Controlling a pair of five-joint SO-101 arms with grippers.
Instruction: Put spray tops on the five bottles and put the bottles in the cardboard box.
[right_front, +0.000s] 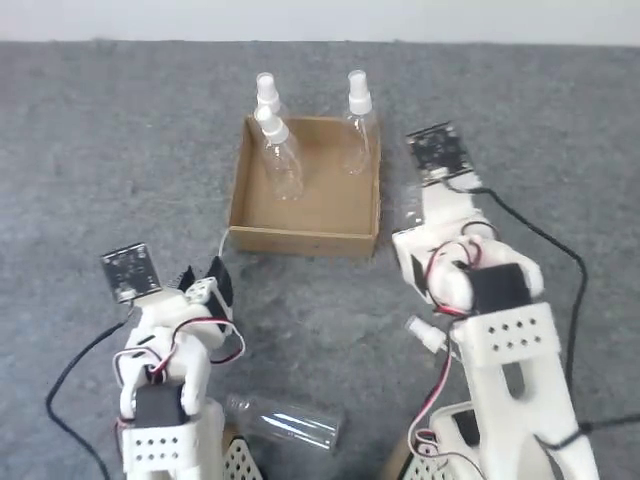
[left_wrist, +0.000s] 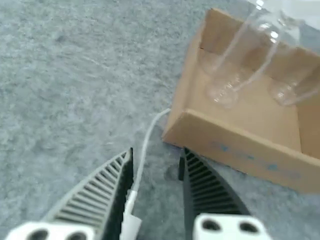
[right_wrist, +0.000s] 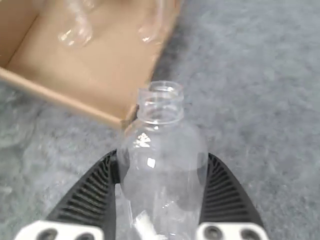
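Over the table, on the high view, I saw the cardboard box (right_front: 305, 241) just ahead of the left gripper (right_front: 202, 276), with three capped bottles (right_front: 283, 165) standing inside; an uncapped bottle (right_front: 285, 423) lay well behind those fingers, and a loose spray top (right_front: 425, 333) lay off to their right. On the left wrist view, the fingers (left_wrist: 107, 195) seemed part open and empty over a spray top (left_wrist: 130, 225) on the table, its dip tube (left_wrist: 150, 135) running out past the tips toward the box corner; I judged it not yet held, since the white head seemed to lie below the fingers. On the right wrist view, the right gripper (right_wrist: 162, 157) was grasping an open-necked bottle (right_wrist: 162, 150) by its body, neck beyond the fingertips, box ahead and to one side. My worry: the thin tube could miss the neck or bend on its rim if the arms met off-axis; the smooth bottle could twist between the pads under pressing; the held spray top could slip.
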